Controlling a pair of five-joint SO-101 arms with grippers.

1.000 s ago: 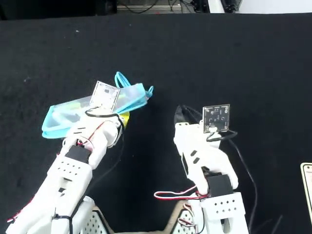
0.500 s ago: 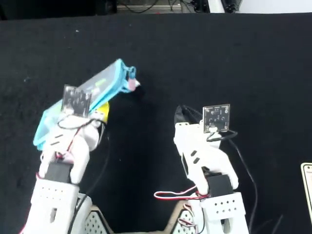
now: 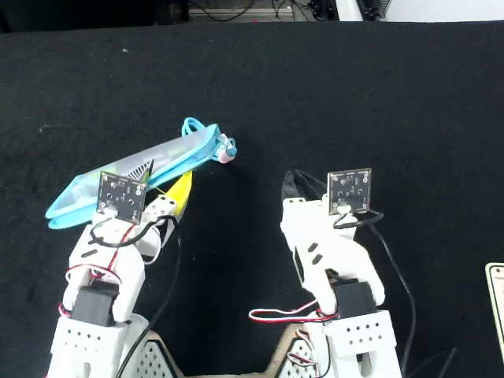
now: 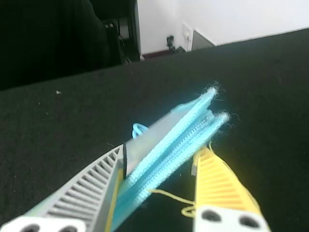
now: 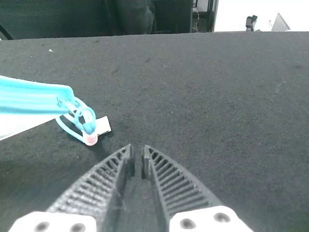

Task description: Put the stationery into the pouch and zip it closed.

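Observation:
A translucent blue pouch (image 3: 126, 177) is held up on its long edge, slanting from the near left to the middle of the black table. My left gripper (image 3: 167, 179) is part open around it. In the left wrist view the zipper edge of the pouch (image 4: 169, 145) runs between the grey finger (image 4: 91, 183) and the yellow finger (image 4: 217, 183). The zipper pull (image 3: 224, 153), a cyan loop with a pink bead, hangs at the pouch's far end. My right gripper (image 3: 298, 185) hovers to the right of the pull, shut on nothing. What lies inside the pouch is hard to make out.
The zipper pull (image 5: 89, 137) and a small white tag (image 5: 102, 124) are just ahead of the right gripper (image 5: 136, 150). A pale flat object (image 3: 496, 303) sits at the table's right edge. Black cloth stretches open at the back and right.
The left arm rose with the pouch, which went from lying flat to being held on edge and swung its zipper end. The right arm stayed still.

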